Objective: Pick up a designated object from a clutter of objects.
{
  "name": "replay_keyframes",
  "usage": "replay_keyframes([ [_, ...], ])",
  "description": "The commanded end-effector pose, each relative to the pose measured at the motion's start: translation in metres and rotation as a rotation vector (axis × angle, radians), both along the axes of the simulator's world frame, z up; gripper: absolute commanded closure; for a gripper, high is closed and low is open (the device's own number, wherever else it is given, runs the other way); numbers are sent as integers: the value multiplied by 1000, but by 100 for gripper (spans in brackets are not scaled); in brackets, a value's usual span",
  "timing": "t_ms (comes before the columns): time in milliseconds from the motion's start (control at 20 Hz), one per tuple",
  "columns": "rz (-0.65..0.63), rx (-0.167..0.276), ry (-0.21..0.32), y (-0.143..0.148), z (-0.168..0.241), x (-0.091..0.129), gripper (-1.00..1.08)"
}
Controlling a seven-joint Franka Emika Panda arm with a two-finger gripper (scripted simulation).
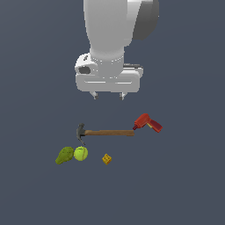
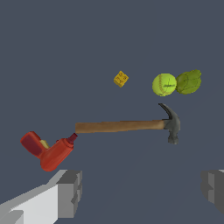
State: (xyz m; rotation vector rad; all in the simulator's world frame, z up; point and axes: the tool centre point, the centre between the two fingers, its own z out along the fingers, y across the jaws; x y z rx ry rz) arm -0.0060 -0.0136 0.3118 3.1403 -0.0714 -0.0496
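We see the gripper [image 1: 109,95] hovering with jaws wide and empty above the claw hammer [image 1: 105,132], which lies flat on the counter [image 1: 184,184], its handle end touching the red power drill [image 1: 148,123]

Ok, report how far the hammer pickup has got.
Done: the hand is above the hammer, open and empty. In hand: nothing is gripped; the hammer lies flat, its handle end at the red drill. Left: descend, close on the handle, lift.

Hammer [image 1: 107,132] lies between drill [image 1: 148,123] and ball [image 1: 81,153] (pear [image 1: 64,155] beside).
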Motion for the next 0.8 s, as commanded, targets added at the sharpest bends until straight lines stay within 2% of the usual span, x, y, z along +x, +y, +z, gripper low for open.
replay_keyframes([
  [0, 0, 0, 0, 0, 0, 0, -92],
  [400, 14, -25, -5, -13, 5, -4, -92],
  [750, 21, -27, -5, -15, 4, -4, -92],
])
